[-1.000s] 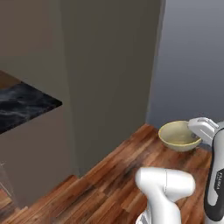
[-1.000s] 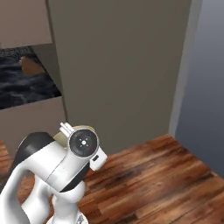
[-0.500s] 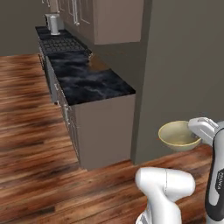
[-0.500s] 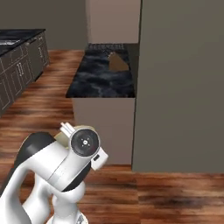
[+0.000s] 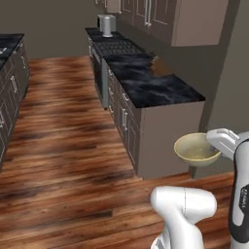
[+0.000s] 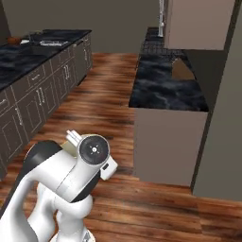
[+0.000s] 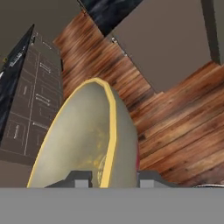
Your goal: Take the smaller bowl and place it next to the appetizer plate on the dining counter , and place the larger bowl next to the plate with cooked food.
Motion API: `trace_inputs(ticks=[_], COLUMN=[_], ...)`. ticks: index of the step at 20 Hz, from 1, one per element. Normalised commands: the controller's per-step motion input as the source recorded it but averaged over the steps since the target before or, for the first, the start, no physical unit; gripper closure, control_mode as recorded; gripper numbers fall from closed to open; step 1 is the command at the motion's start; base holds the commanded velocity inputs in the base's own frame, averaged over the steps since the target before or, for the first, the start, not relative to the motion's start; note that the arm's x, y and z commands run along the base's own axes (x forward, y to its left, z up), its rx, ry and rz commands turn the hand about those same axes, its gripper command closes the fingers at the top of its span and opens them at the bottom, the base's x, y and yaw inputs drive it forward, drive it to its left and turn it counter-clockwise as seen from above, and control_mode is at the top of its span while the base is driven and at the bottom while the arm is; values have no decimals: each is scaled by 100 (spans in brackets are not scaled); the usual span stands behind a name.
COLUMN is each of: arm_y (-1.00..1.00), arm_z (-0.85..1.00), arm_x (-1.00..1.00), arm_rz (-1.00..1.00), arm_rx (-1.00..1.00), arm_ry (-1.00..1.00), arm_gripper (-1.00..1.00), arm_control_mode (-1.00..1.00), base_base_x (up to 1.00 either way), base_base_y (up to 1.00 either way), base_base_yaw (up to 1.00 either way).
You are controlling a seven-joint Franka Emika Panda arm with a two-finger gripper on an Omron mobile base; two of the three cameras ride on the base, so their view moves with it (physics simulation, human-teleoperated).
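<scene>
- You are mid-carry on the first half of the job: the smaller bowl (image 5: 197, 149) is in the air at the arm's end, over the wood floor (image 5: 63, 160) just beside the end of the wall counter (image 5: 146, 80), and it has not reached a dining counter yet.
- I judge both placements remain: this bowl by the appetizer plate, then the larger bowl by the plate with cooked food.
- A brown shape (image 6: 182, 70) sits on the wall counter near the corner; it looks like a knife block, not the larger bowl.
- The smaller bowl looks empty inside; its pale yellow rim (image 7: 111, 113) runs up between the jaws in the hand view.
- The gripper (image 7: 108, 177) is nearly closed, pinching the bowl's rim, one fingertip on each side of the wall.
</scene>
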Motion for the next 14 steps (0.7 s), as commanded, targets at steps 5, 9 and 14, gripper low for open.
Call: trace_inputs(ticks=[5, 9, 14], arm_y=[0, 0, 0], arm_z=[0, 0, 0], arm_x=[0, 0, 0], arm_rz=[0, 0, 0], arm_rx=[0, 0, 0], arm_ry=[0, 0, 0], arm_gripper=[100, 100, 100], arm_control_mode=[100, 100, 100], base_base_x=[0, 0, 9], base_base_y=[100, 100, 100], base_base_yaw=[19, 23, 22])
